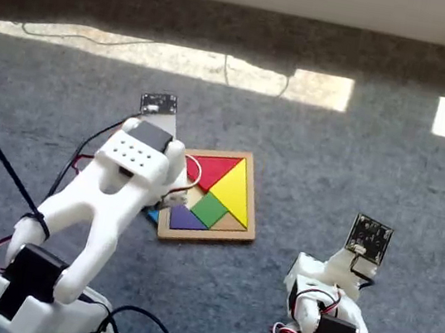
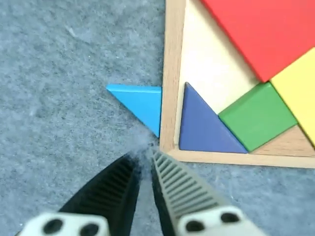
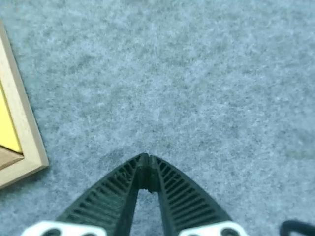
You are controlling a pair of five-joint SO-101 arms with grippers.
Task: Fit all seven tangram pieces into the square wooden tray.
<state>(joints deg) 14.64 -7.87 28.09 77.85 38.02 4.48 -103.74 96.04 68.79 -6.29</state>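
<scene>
The square wooden tray (image 1: 208,235) lies on grey carpet and holds a red triangle (image 1: 215,170), a yellow triangle (image 1: 234,192), a green square (image 1: 209,209) and a purple triangle (image 1: 185,218). Bare wood shows beside the purple triangle (image 2: 202,125). A light blue triangle (image 2: 142,101) lies on the carpet, flat against the outside of the tray's rim (image 2: 172,73) near a corner. My left gripper (image 2: 142,156) hovers just short of that corner, almost shut and empty. My right gripper (image 3: 145,158) is shut and empty over bare carpet, well away from the tray's corner (image 3: 24,132).
The left arm (image 1: 119,185) covers the tray's left edge in the high view. The right arm (image 1: 328,300) stands folded at the front right. Thin cables (image 1: 99,39) lie across a sunlit strip at the back. Open carpet lies right of the tray.
</scene>
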